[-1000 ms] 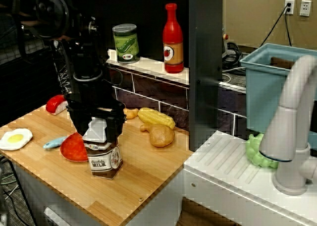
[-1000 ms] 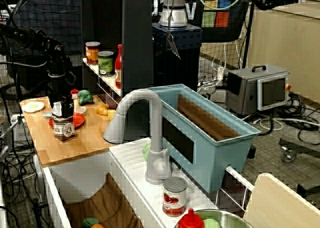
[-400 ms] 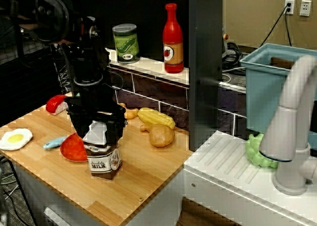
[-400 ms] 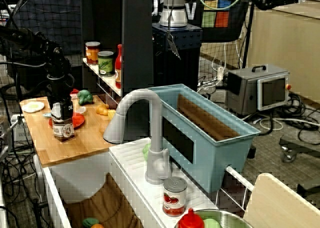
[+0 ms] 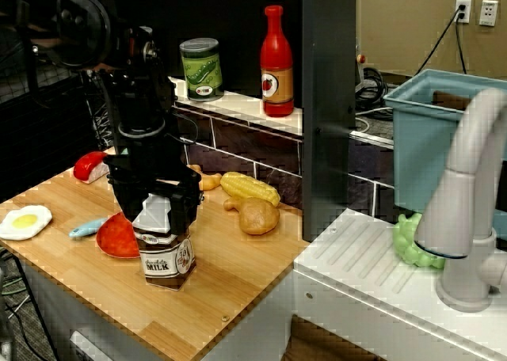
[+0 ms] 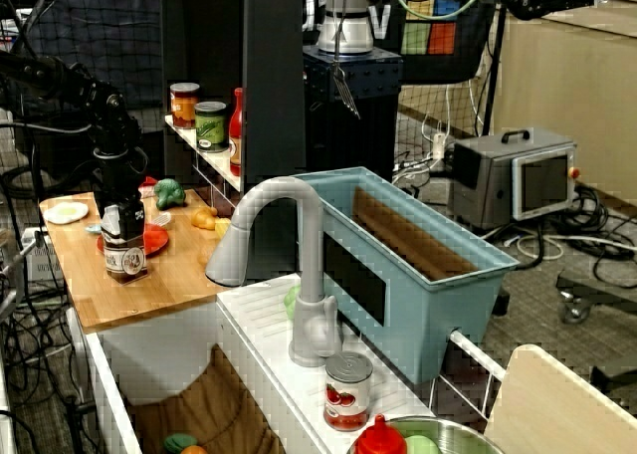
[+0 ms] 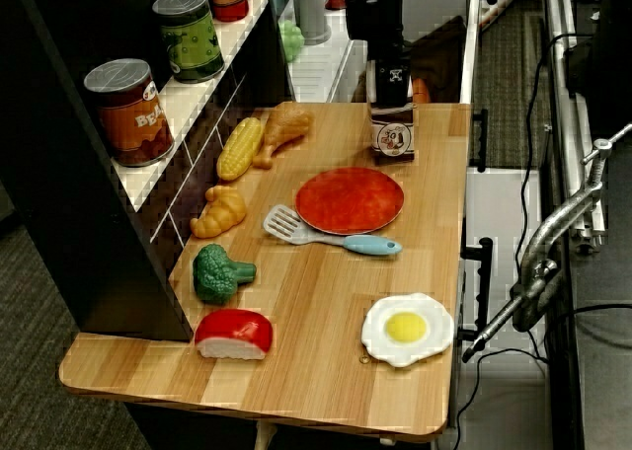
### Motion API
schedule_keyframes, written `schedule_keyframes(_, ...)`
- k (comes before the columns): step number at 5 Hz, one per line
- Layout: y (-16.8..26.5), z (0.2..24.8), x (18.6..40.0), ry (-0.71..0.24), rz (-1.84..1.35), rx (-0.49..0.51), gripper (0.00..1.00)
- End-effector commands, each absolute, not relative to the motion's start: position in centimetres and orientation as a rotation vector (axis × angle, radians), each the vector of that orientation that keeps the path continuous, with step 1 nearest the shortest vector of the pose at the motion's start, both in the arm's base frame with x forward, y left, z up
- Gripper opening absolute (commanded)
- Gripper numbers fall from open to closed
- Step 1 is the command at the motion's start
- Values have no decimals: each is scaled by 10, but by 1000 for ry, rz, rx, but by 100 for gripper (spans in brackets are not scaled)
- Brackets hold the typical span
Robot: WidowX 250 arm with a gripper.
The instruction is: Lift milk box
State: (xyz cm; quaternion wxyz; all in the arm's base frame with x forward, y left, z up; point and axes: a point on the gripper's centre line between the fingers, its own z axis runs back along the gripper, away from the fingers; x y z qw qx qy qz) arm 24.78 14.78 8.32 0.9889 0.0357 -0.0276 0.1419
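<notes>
Milk box (image 5: 165, 254) on counter (image 5: 230, 286), beside plate (image 7: 350, 199); cans (image 7: 188, 34) on shelf.

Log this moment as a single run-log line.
task: lift milk box | gripper: around gabled top of milk box | box: upright, seemingly on wooden counter | lift: not evident

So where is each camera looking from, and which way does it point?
Close front view: sits above the wooden counter, facing the shelf; shows the gripper around the milk box.
Far view: stands back past the faucet, looking across the sink toward the counter; the arm looks small.
End view: looks down along the counter from the egg end; only the gripper's lower part shows.
All three share the milk box and red plate.
</notes>
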Motion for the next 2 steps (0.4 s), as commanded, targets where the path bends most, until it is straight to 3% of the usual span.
schedule_keyframes(1,148,124,255,-119,293,47,0)
schedule_keyframes(2,147,161,261,-160,305,-19,0)
